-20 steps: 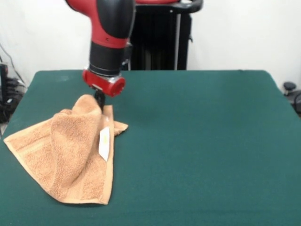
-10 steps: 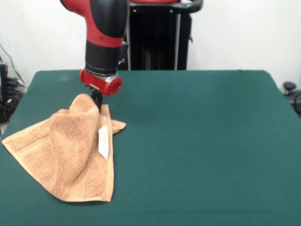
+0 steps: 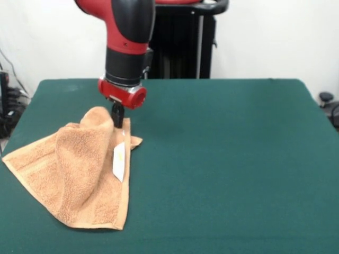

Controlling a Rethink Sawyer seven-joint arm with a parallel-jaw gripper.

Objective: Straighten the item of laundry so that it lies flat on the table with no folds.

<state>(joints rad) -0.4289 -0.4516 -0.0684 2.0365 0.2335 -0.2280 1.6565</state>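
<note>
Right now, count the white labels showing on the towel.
1: the white label hangs at the towel's edge, below the gripper. Folds may hide others.

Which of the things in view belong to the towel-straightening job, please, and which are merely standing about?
Job: the towel, folded and lifted at one point; the pincer at that raised part; the green table.
Standing about: the cables beside the table.

Towel [image 3: 79, 169]: orange-tan terry, plain, w/ slightly darker woven bands near edges. Label [image 3: 119, 160]: white, faint yellowish mark. Table [image 3: 228, 159]: dark green, uniform, no pattern. Arm [image 3: 128, 37]: red and black sections, red collar at bottom. Gripper [image 3: 117, 117]: black. Wall behind [image 3: 275, 37]: white.
</note>
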